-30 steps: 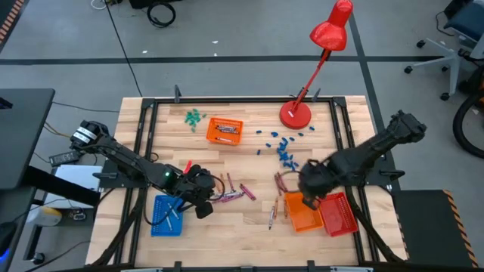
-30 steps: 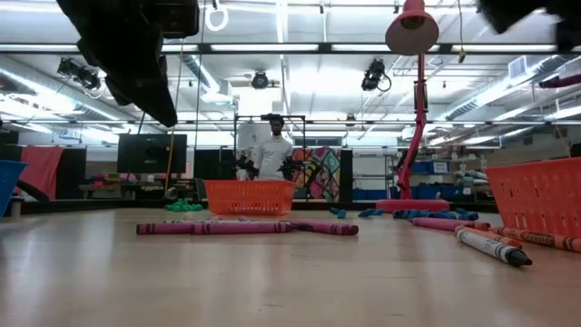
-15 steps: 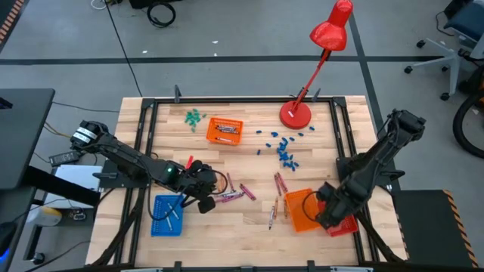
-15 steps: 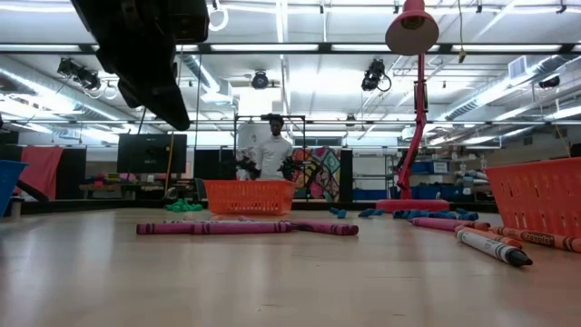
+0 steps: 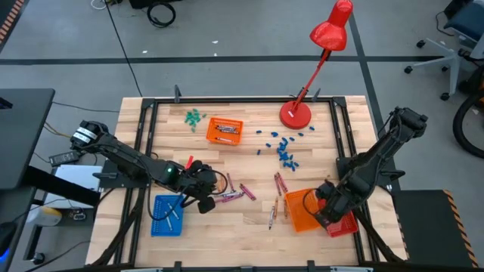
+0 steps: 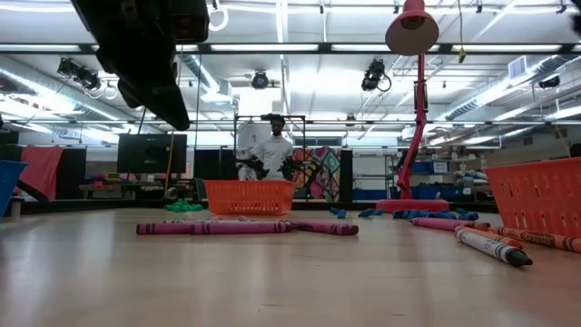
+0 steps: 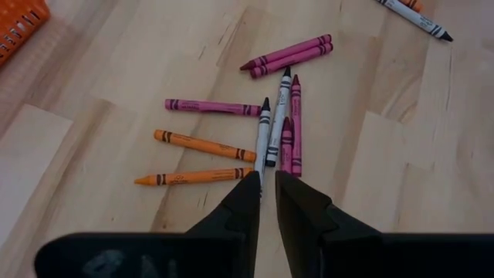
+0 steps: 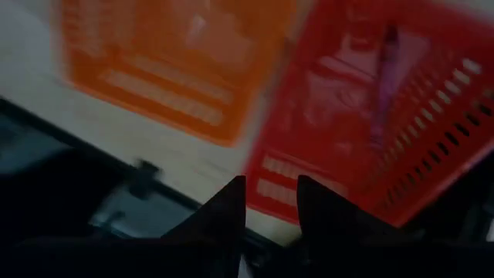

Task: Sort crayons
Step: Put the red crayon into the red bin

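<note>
Several crayons lie flat on the wooden table: a magenta, orange and white cluster [image 7: 270,131] under my left gripper [image 7: 266,184], also seen as a magenta cluster [image 5: 231,195], and a few more crayons [image 5: 278,183] near the orange basket [image 5: 301,211]. My left gripper [image 5: 201,196] hovers above its cluster, fingers shut to a thin slit, with nothing between them. My right gripper [image 8: 270,193] stands open over the red basket [image 8: 363,100], in which a magenta crayon [image 8: 382,85] lies. In the high view my right gripper [image 5: 327,215] is at the near right.
A blue basket [image 5: 167,214] stands near the left front and a second orange basket [image 5: 224,130] at the back. Green pieces [image 5: 195,117] and blue pieces [image 5: 283,151] are scattered behind. A red lamp [image 5: 295,115] stands at the far right. A person [image 6: 270,150] stands beyond the table.
My right gripper has gone from the crayons at the table's middle right toward the near right corner and now stands over the red basket.
</note>
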